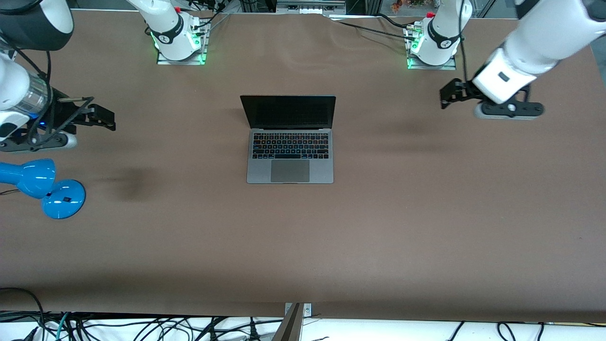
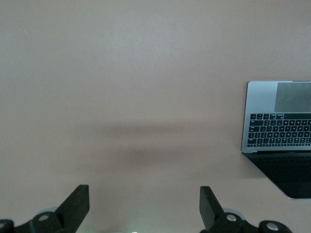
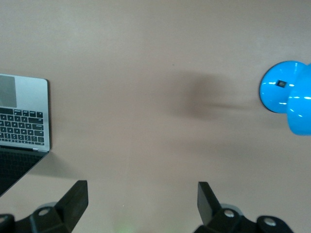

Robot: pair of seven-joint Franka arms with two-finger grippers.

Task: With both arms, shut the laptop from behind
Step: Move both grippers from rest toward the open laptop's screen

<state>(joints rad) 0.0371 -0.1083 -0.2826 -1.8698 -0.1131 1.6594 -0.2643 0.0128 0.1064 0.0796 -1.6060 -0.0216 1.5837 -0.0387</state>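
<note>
Cables hang in a tangle along the table's edge closest to the front camera. Past them comes a broad stretch of bare brown table. Farther in, toward my right arm's end, sits a blue desk lamp, its round base flat on the cloth and its shade tipped over beside it. Farther from the camera than the lamp, my right gripper hovers over the table, fingers spread wide with nothing between them.

The laptop sits in the middle of the table, open, keyboard and trackpad facing up, its dark screen standing upright on the edge toward my bases. It is well apart from both of my grippers.

My left gripper hovers over the table toward my left arm's end, fingers also wide apart and holding nothing. In its wrist view the laptop shows off to one side.

Farthest from the camera, my two bases are bolted along the table's edge.
</note>
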